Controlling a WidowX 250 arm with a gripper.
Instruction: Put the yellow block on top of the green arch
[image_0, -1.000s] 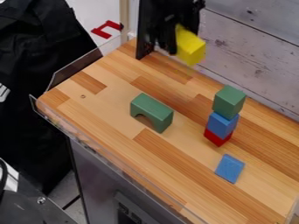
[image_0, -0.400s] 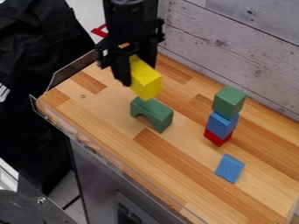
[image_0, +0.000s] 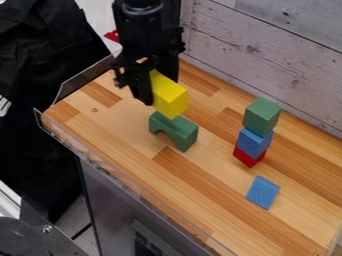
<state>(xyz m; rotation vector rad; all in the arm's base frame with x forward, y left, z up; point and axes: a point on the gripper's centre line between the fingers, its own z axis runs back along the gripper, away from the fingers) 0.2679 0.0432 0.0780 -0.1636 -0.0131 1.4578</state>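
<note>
The black arm (image_0: 167, 12) comes into the view from the top edge, a little to the left of the middle, and its base is outside. At the top there is a round joint (image_0: 141, 7) with a greyish rim. Below it the body becomes wider, with dark parts which stick out at both sides. The gripper (image_0: 160, 92) hangs from there and points down, in the upper left part of the view. Its two fingers (image_0: 142, 89) are black and closed on a load, which keeps them apart. The nearer finger is at the left in the view, and its tip points downward.
</note>
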